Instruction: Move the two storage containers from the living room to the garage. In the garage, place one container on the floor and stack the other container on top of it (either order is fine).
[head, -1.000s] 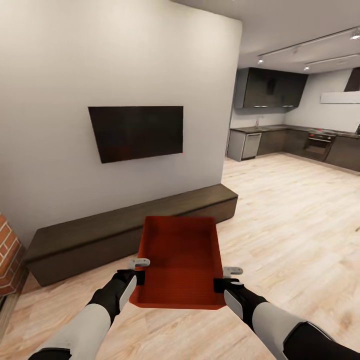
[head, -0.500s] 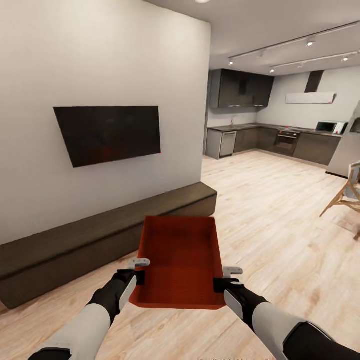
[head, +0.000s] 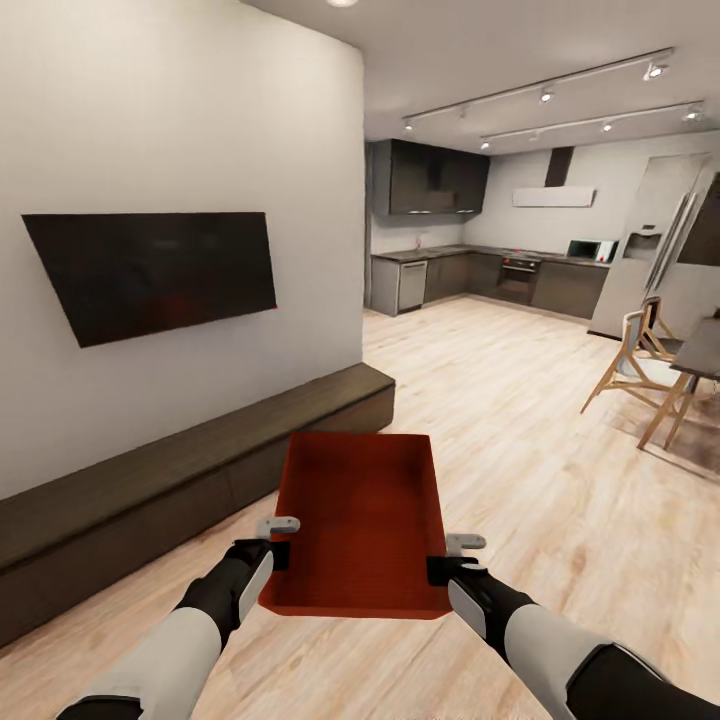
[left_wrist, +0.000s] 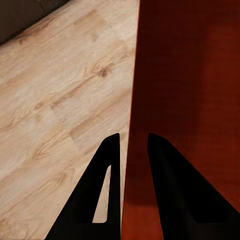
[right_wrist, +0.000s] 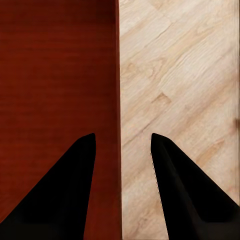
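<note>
Container (head: 362, 515) carried in living room.
Left tool (head: 277, 540), right tool (head: 452, 556) each pinching a side wall; looks rigid, light.

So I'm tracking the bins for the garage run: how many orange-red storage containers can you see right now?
1. A single storage container is carried in front of the robot, held at its side walls by the left gripper and right gripper. A second one may be elsewhere, out of frame.

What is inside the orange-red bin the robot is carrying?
Nothing shows inside the orange-red rectangular lidless bin: its textured bottom is bare. The left hand and right hand straddle its side walls. The near wall hides a strip of the wood-plank floor beneath.
</note>
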